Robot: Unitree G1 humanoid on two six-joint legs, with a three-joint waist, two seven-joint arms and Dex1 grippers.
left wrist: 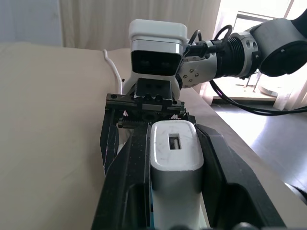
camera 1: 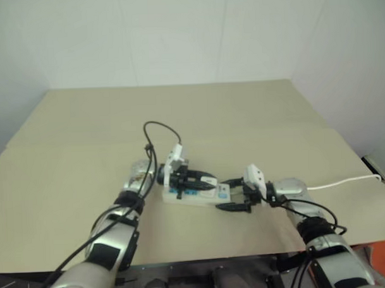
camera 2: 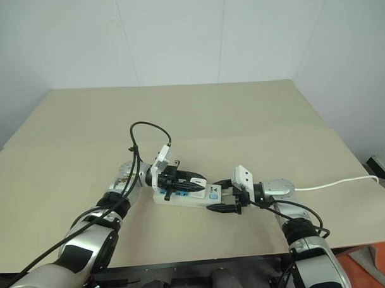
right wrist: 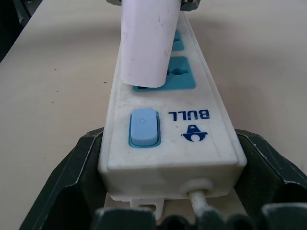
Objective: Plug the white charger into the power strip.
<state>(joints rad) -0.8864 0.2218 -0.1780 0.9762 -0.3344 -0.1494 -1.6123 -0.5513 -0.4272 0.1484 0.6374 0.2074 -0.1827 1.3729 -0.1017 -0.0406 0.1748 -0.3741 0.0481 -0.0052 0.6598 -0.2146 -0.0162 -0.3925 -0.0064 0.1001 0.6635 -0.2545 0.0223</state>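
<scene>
From the head cameras, you had the power strip (camera 2: 188,196) lying on the tan table (camera 2: 179,119), near its front edge, with both arms closed in on it. Your left gripper (camera 2: 189,180) reached across the strip from the left, and your right gripper (camera 2: 225,201) met the strip's switch end from the right. The thin white cord (camera 2: 336,184) ran off toward the table's right edge.

In the left wrist view, the two black fingers (left wrist: 132,182) were clamped on the white charger (left wrist: 173,163), one along each side of it, with the right gripper's camera housing facing you just beyond.

In the right wrist view, the right gripper's fingers (right wrist: 79,177) stood wide apart on either side of the strip's switch end, close to its sides; whether they actually pressed it I could not tell. The charger sat tilted over the nearest blue socket (right wrist: 180,79), its lower end at the socket face.

I judged you were at the insertion step: the next move called for straightening the charger and pressing it down squarely while the right gripper steadied the strip.
</scene>
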